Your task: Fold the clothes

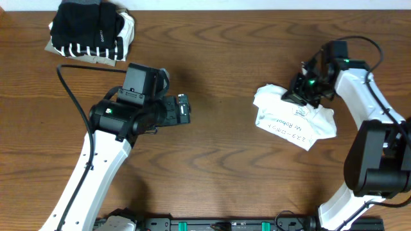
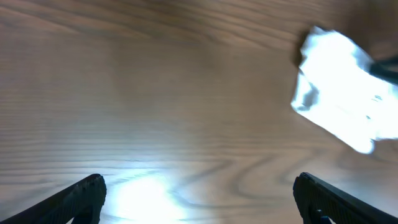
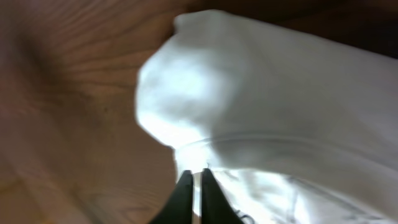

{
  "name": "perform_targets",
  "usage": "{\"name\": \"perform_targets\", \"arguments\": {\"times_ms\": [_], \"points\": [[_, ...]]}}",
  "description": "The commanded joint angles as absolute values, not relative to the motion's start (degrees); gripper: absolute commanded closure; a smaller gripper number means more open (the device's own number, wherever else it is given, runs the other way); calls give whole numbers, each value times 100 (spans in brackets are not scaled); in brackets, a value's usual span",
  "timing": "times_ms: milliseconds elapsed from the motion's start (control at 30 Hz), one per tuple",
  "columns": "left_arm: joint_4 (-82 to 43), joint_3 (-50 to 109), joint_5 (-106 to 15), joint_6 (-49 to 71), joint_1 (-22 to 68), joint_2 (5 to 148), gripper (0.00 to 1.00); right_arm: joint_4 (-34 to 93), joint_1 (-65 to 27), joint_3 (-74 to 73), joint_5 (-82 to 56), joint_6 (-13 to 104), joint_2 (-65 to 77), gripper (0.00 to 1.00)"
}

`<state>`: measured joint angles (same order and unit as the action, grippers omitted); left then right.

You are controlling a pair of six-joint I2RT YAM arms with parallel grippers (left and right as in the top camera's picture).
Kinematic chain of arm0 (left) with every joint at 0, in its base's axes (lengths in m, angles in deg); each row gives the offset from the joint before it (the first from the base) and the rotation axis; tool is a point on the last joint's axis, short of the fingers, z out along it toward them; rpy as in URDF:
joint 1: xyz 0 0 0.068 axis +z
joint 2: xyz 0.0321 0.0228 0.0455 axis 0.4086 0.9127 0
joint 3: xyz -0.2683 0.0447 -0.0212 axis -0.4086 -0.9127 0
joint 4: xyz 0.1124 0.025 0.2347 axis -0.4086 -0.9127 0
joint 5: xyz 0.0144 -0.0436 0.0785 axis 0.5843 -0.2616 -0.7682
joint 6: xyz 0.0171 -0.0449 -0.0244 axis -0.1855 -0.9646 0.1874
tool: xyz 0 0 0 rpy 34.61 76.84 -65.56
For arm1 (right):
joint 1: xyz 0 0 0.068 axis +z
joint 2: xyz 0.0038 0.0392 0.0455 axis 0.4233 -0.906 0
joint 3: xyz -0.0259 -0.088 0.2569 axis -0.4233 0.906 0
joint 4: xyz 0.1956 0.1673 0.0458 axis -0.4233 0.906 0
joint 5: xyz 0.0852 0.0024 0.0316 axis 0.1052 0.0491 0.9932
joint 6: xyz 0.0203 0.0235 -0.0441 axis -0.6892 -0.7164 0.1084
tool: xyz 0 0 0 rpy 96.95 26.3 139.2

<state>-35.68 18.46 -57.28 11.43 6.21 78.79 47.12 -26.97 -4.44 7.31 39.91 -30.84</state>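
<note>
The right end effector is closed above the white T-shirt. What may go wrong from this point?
The right end effector pinches only a thin fold of the white T-shirt, so the cloth may slip out when lifted. The shirt lies crumpled; a one-sided pull may drag the whole bundle instead of spreading it. The left end effector hangs open, apart from the shirt, so nothing holds either side.

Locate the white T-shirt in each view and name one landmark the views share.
Overhead: white T-shirt crumpled right of centre, right gripper at its upper edge.
Left wrist: upper right, blurred, beyond the open left gripper.
Right wrist: fills centre and right; the right gripper is closed above it.
Shared landmark: the wooden table under the shirt.
</note>
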Motion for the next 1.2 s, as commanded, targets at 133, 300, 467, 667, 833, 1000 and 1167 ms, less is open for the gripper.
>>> {"name": "perform_targets", "arguments": {"times_ms": [133,300,467,667,833,1000,1167], "points": [[-3242,1833,-5197,848,-361,7964,2,4996,-3014,-1574,60,4649,-2566,60],[-2576,1833,-5199,81,-1307,8392,2,5318,-3607,-2029,-611,4780,-2566,57],[-2036,1833,-5194,-653,-1821,9206,2,5576,-4018,-2011,-618,5103,-2633,71],[-1546,1833,-4755,-1117,-2297,10145,2,5613,-4195,-2011,-1195,5261,-2727,77],[-1164,1833,-4748,-1523,-2588,10731,6,5604,-4138,-2011,-1230,5204,-2826,62],[-853,1833,-4753,-1873,-2737,11094,46,5538,-4112,-1946,-1258,5193,-2841,68],[-425,1833,-4794,-2192,-2745,11372,70,5261,-4057,-1622,-1258,5173,-2841,74]]}}
